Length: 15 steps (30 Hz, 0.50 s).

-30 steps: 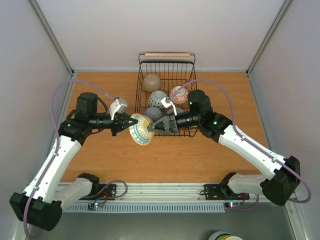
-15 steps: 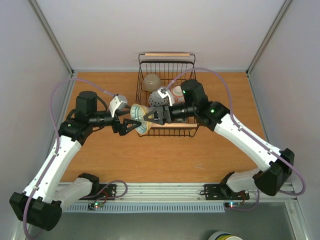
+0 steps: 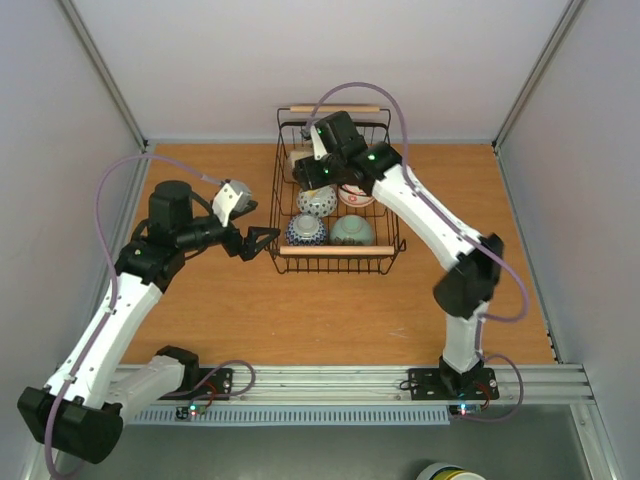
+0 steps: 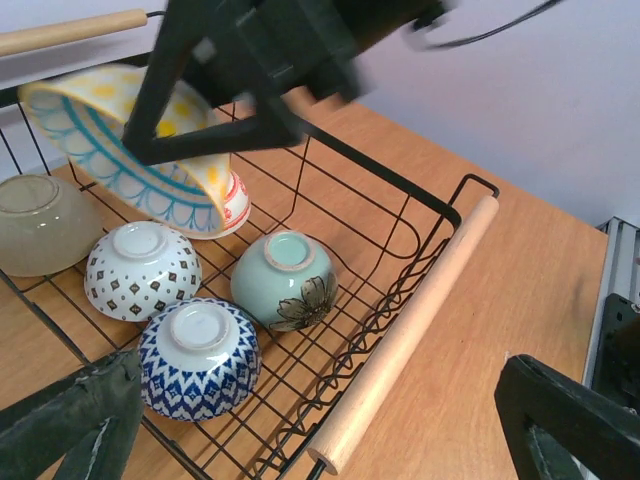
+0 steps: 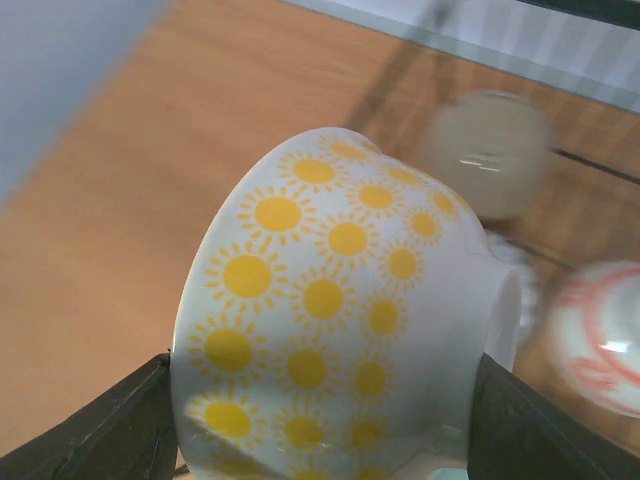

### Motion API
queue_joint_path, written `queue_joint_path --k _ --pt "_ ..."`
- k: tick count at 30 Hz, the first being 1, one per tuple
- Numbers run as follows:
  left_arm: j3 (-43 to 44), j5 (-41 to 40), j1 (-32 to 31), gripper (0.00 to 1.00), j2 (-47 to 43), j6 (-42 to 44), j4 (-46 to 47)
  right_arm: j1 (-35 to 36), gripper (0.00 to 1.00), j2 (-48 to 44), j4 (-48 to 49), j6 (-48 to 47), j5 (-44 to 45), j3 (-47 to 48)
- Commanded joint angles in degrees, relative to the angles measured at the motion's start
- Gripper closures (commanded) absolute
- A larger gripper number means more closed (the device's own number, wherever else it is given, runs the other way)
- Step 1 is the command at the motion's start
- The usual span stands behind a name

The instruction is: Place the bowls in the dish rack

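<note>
A: Looking down from above, you find your right gripper (image 3: 304, 173) over the far left part of the dish rack (image 3: 275, 205), its jaws clamped on a sun-patterned bowl (image 5: 330, 300).

B: How does the bowl sit in that grip?

A: Tilted. In your left wrist view it hangs above the rack floor with a black finger on each side. Your right wrist view shows its white outside, covered in yellow suns, filling the space between the fingers. You cannot tell whether its lower edge touches the bowl behind it.

B: And your other arm?

A: Your left gripper (image 3: 268, 241) hovers over the wooden table (image 3: 200, 320), just left of the rack's near left corner. Its jaws are spread wide and they grip nothing.

B: What lies in the rack?

A: Five bowls, each upside down with its foot ring up. A blue patterned bowl (image 4: 200, 360) sits near left, with a pale green bowl (image 4: 285, 280) bearing a dark flower just right of it. Beyond those you see a white bowl with dark diamonds (image 4: 140, 270) on the left and a red-and-white bowl (image 4: 238, 205) on the right, partly hidden by the held one. A beige bowl (image 4: 40, 225) rests far left, beneath your right gripper.

B: The handles?

A: One light wooden rod (image 4: 410, 330) runs along the near edge and another (image 3: 335, 108) along the far edge.
</note>
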Motion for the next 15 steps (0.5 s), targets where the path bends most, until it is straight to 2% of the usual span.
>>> queue_joint_path --k 1,6,15 --pt "0.62 1.28 -0.12 0.04 -0.37 -0.13 1.37 -4.44 0.99 8.43 -1.01 -4.55 16.59 7.18" --pt "0.54 1.03 -0.04 0.04 -0.66 -0.03 1.37 -7.68 0.99 16.48 -0.89 -5.37 16.28 16.69" --pt "0.53 0.79 0.00 0.04 0.10 0.14 1.46 -9.10 0.99 28.67 -4.06 -9.98 18.61 30.67"
